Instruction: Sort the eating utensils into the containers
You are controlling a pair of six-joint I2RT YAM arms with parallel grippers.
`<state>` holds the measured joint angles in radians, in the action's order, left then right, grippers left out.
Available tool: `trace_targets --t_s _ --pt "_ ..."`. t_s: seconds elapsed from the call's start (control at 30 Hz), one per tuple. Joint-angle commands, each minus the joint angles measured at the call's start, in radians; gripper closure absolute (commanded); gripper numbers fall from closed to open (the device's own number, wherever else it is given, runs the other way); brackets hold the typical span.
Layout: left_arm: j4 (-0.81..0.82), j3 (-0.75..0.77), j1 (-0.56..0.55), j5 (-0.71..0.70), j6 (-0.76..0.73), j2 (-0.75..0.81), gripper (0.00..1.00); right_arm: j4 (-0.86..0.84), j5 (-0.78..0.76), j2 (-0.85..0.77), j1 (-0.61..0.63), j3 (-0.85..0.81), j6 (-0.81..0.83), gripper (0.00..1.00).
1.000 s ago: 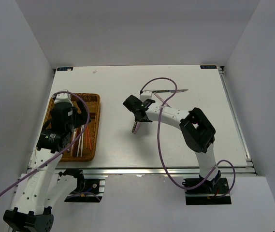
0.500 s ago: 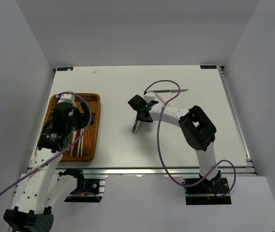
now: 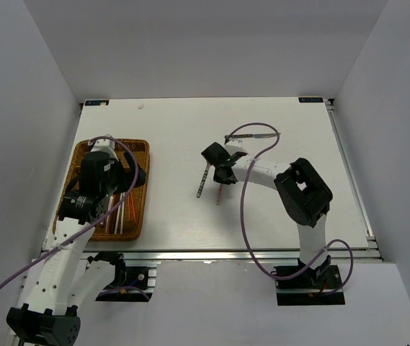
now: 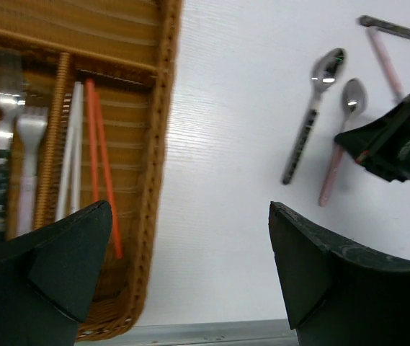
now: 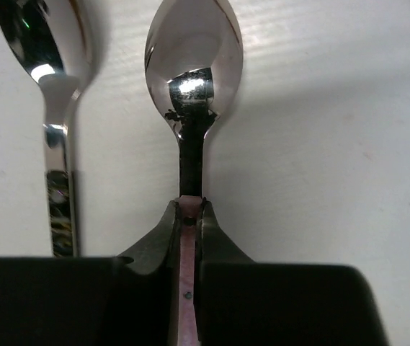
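Shifted the right claw [image 5: 188, 207] a little rightward across the white counter [image 3: 176, 122] since a second ago, and closed it from half spread to pressed together. Now pinching the slim silver spoon with the pink handle [image 5: 194, 61] right where handle meets neck, out on the counter, well apart from the rectangular brown woven wicker tray [image 4: 163, 108]. Just beside it, roughly parallel and not touching: a silver spoon with a dark patterned handle [image 4: 307, 122]. Holding the left claw [image 4: 190, 207] spread wide above the tray's right rim, gripping nothing.

Expect a light, stiff, slick piece: polished metal, thin handle, apt to twist or slide between the pads. Judged best taken on the handle; gripped this near the bowl, likely to droop tail-first, so lift level and slow.

Cannot see most of the pink handle from the wrist, buried under the claw. Spoon not lifted yet, still resting. Cut off at the frame edge: a silver knife [image 4: 395, 29]. Next to it a pale pink strip [image 4: 385, 61], cable or utensil, unclear. In the tray, only partly shown: forks [image 4: 30, 130], white chopsticks [image 4: 71, 144], red chopsticks [image 4: 96, 151].
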<state>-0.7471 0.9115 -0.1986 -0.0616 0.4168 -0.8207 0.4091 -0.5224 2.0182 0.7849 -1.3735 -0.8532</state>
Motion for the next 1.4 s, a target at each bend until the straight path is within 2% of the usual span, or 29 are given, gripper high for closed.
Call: trace_targets --t_s 0.0,0.1,0.13,0.2,0.27,0.4,0.57,0.77,0.97,1.0,1.03,1.17,1.3,1.37 --pt "0.066 0.029 0.004 0.130 0.066 0.015 0.02 0.028 0.033 -0.108 -0.001 0.105 0.032 1.00" --pt "0.208 -0.037 0.001 0.273 0.181 0.051 0.02 -0.108 0.070 -0.263 0.031 0.213 0.169 1.00" --pt "0.257 -0.058 0.002 0.311 0.221 0.058 0.02 -0.166 0.097 -0.310 0.043 0.255 0.265 1.00" --pt "0.379 -0.117 -0.004 0.384 0.331 0.072 0.02 -0.337 0.194 -0.454 0.080 0.382 0.324 1.00" --pt "0.492 -0.151 -0.028 0.414 0.432 0.077 0.02 -0.406 0.292 -0.534 0.100 0.434 0.361 1.00" --pt "0.580 -0.186 -0.116 0.355 0.536 0.083 0.02 -0.466 0.268 -0.673 0.232 0.458 0.379 1.00" --pt "0.586 -0.198 -0.254 0.206 0.605 0.086 0.02 -0.558 0.245 -0.730 0.346 0.444 0.375 1.00" --pt "0.577 -0.227 -0.262 0.172 0.629 0.078 0.05 -0.538 0.147 -0.702 0.454 0.361 0.434 1.00" --pt "0.509 -0.210 -0.262 0.138 0.602 0.071 0.22 -0.572 0.116 -0.710 0.488 0.356 0.444 1.00" --pt "0.511 -0.214 -0.262 0.143 0.603 0.069 0.28 -0.576 0.119 -0.711 0.490 0.355 0.445 1.00" --pt "0.518 -0.218 -0.262 0.149 0.606 0.066 0.46 -0.582 0.124 -0.708 0.490 0.350 0.445 1.00" --pt "0.572 -0.232 -0.262 0.190 0.622 0.063 0.80 -0.586 0.113 -0.678 0.490 0.327 0.463 1.00" --pt "0.594 -0.221 -0.262 0.238 0.616 0.052 0.99 -0.604 0.098 -0.644 0.488 0.303 0.493 1.00" --pt "0.582 -0.197 -0.262 0.246 0.571 0.042 1.00 -0.607 0.096 -0.635 0.490 0.292 0.506 1.00"
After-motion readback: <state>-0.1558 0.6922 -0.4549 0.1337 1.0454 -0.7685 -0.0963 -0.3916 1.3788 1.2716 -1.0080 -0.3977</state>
